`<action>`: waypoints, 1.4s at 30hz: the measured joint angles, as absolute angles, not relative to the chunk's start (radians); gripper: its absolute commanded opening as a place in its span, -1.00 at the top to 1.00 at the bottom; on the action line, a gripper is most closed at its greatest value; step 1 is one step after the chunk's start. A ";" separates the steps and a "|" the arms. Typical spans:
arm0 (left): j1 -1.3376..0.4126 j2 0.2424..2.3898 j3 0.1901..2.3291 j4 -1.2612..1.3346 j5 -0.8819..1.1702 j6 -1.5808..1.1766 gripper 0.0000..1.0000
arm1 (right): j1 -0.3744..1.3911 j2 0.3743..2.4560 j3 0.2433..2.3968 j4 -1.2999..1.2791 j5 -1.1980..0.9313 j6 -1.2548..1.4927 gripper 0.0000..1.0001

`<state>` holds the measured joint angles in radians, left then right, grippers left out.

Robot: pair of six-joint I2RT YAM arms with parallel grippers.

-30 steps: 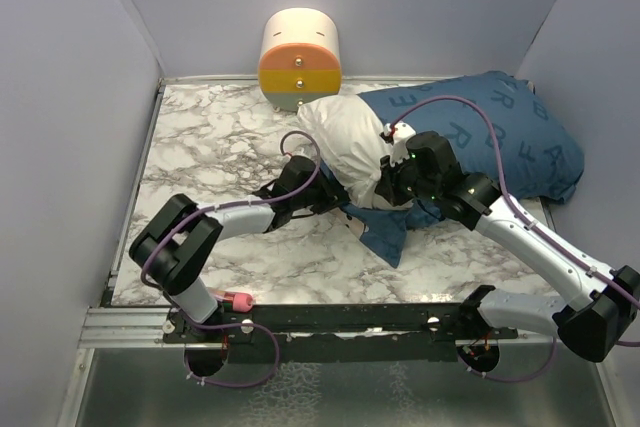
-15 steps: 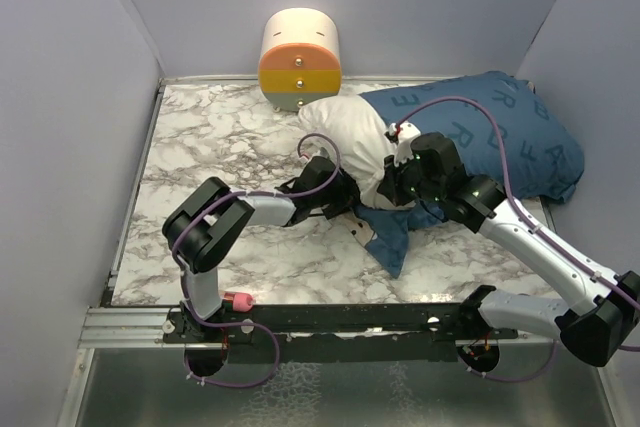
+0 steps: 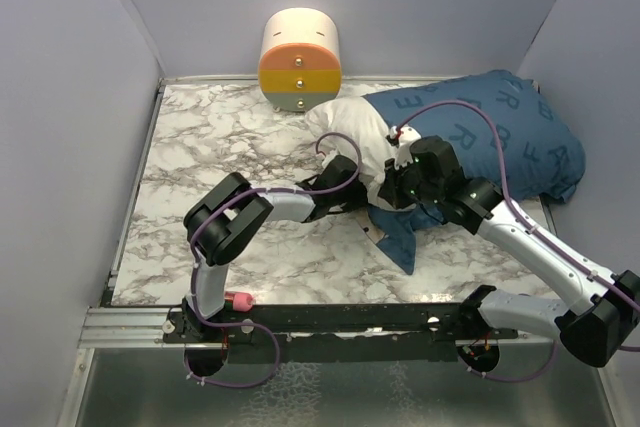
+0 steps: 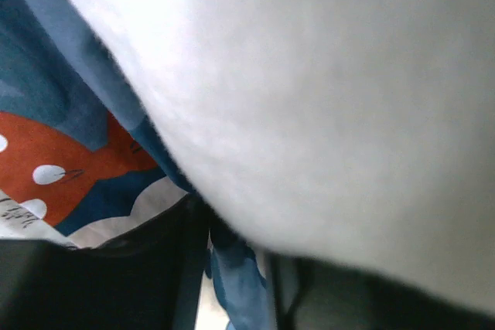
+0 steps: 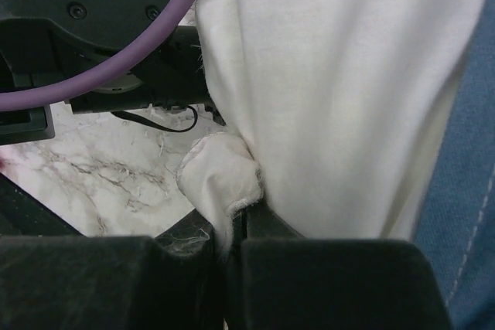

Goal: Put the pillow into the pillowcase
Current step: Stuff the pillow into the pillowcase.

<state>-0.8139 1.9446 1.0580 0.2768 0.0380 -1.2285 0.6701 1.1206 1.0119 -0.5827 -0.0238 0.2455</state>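
Roughly two thirds done imo: the pillow is being swallowed by the pillowcase at the table's far right, with the white end being left out. Its corner is being pinched by the right gripper. The left gripper is being pushed against the pillow, slightly open and closing.

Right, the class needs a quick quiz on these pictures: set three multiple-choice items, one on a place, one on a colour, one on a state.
1. Where on the table does the cylinder stand? A far edge. B near edge. C right edge.
2. The pillowcase is mainly: A red. B blue. C green.
3. The pillow is: A wholly inside the case. B lying apart from it. C partly inside, white end out.
Key: 1 A, it stands at the back; 2 B, blue cloth, darker letters; 3 C, a white end protrudes.
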 measured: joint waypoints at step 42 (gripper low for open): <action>-0.786 1.055 0.515 0.133 0.126 -0.913 1.00 | 0.713 1.398 1.152 -0.778 0.006 0.226 -0.42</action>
